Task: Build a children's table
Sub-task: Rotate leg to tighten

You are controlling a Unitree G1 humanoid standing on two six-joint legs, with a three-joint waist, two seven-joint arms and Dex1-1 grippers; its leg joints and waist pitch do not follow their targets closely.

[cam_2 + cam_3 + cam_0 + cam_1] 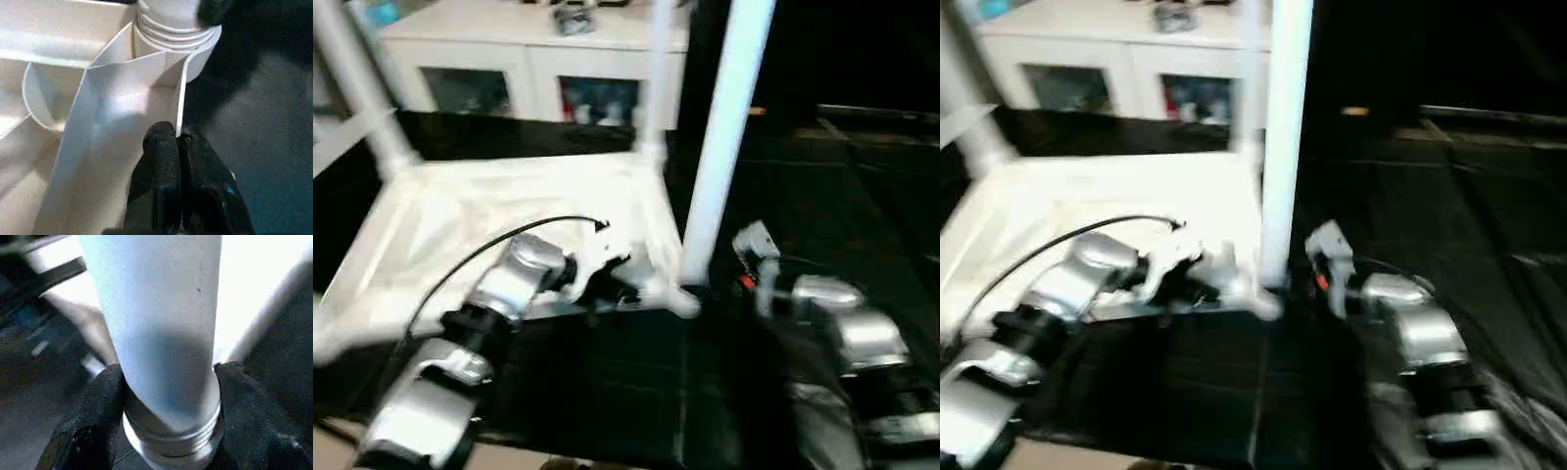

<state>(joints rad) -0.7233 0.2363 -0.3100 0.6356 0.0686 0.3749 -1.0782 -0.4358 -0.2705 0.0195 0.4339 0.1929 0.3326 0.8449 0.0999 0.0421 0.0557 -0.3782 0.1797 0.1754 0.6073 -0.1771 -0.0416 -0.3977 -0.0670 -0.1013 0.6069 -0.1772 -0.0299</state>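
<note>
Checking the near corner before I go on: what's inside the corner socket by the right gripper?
A white leg stands upright in that socket, its ridged base seated between the right gripper's fingers. The socket's inside is covered by the leg.

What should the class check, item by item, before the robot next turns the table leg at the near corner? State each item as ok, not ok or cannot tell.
1. Right gripper fingers on both sides of the near leg: ok.
2. Left gripper shut on the table top rim beside the corner socket: ok.
3. Near leg upright in the socket: ok.
4. Leg fully screwed home: cannot tell.
5. Far legs standing in their sockets: ok.
</note>
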